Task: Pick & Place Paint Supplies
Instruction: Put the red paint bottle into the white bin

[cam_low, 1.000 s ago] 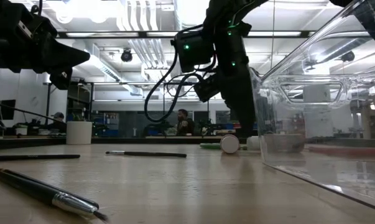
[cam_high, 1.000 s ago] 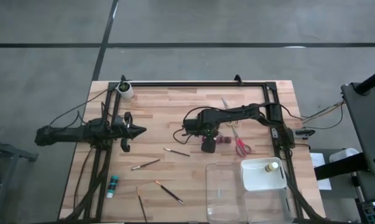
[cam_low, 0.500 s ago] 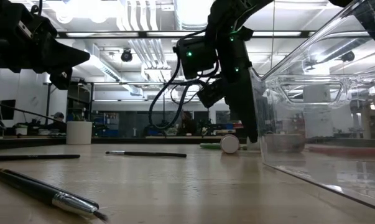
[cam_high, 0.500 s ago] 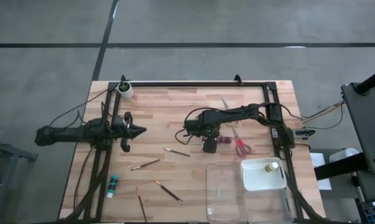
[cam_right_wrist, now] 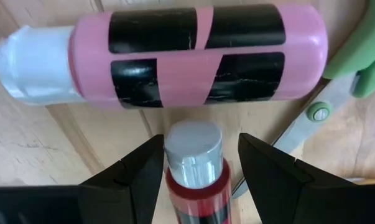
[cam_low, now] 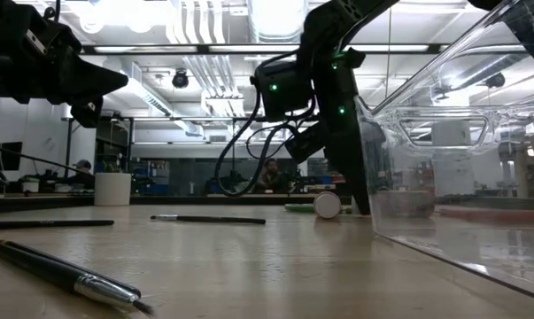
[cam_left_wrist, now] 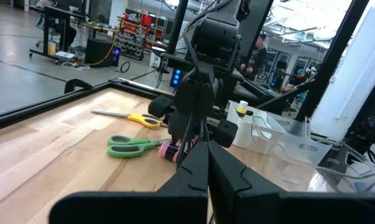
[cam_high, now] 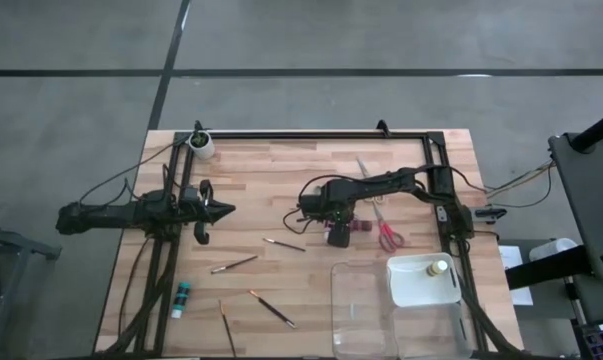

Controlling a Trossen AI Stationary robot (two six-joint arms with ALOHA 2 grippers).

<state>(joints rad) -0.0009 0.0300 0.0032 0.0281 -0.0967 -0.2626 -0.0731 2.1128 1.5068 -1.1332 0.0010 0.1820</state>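
Between spread right fingers (cam_right_wrist: 147,167): red bottle (cam_right_wrist: 194,180), silver cap; pink bottle (cam_right_wrist: 193,56) beside. Left fingers (cam_left_wrist: 206,168) together.

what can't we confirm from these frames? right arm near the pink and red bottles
- Contact: right gripper fingers flank the red bottle; touch not resolvable, right wrist view.
- Red bottle's lower body: cut off by the right wrist view's edge.
- High view: the arm partly covers both bottles; some of the red and a bit of the pink show.
- Low view: the gripper blocks both bottles; only a pale round cap shows.
- Left gripper: idle.
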